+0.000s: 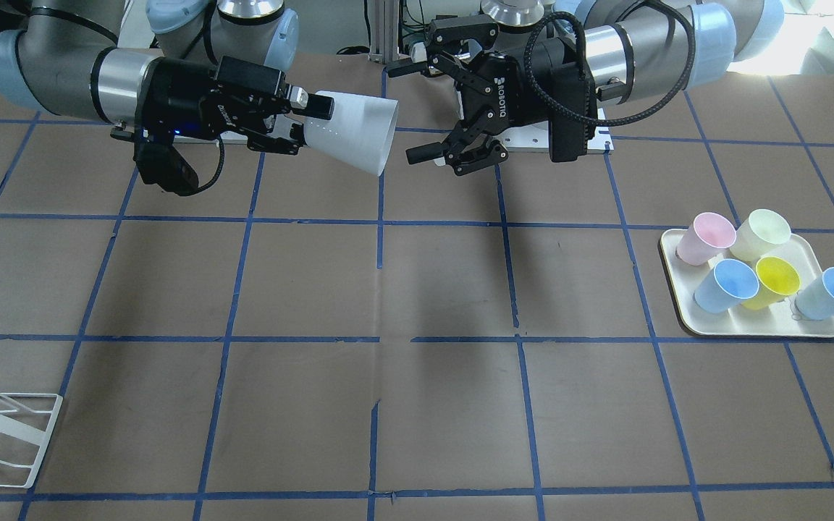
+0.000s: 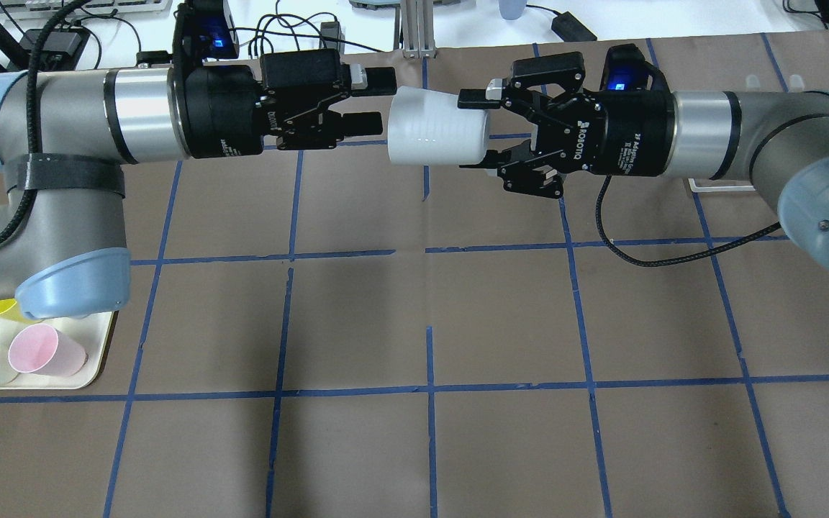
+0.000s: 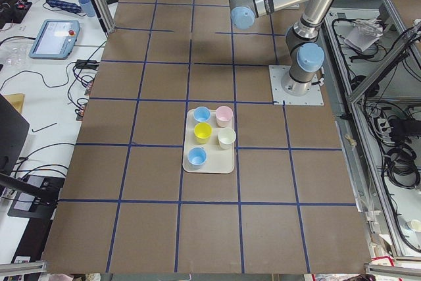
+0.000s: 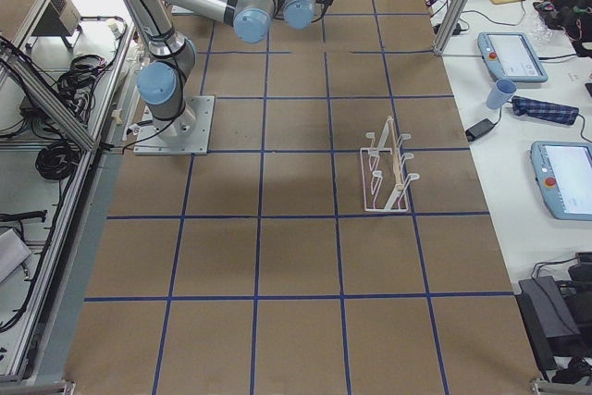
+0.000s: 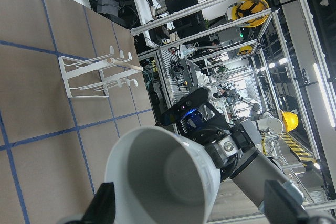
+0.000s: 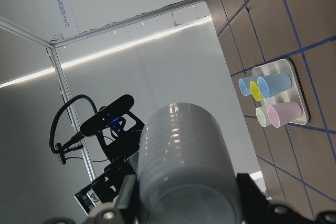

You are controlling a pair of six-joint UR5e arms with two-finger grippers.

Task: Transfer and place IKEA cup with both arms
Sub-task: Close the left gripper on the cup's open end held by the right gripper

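Brown table covering (image 2: 501, 446) taped into a blue grid fills the scene, with the left arm (image 2: 62, 122) and right arm (image 2: 767, 137) reaching level towards each other above its far middle. A cream tray (image 1: 757, 329) of coloured cups (image 1: 777, 281) sits on the robot's left side, and a white wire rack (image 4: 393, 168) stands well apart on its right side. The IKEA cup (image 2: 435, 133) hangs on its side in the air between the two wrists, mouth towards the left arm. The right gripper (image 2: 478, 131) has its jaws closed around the cup's narrow base end. The left gripper (image 2: 384, 98) has its jaws spread, its fingertips just beside the rim and, as far as the wrist view shows, not touching it. The handover is still to come, since only the right arm carries the cup. Left to do are closing the left gripper on the cup, opening the right one, drawing the arms apart and setting the cup down, probably at the rack, though nothing marks the exact spot.
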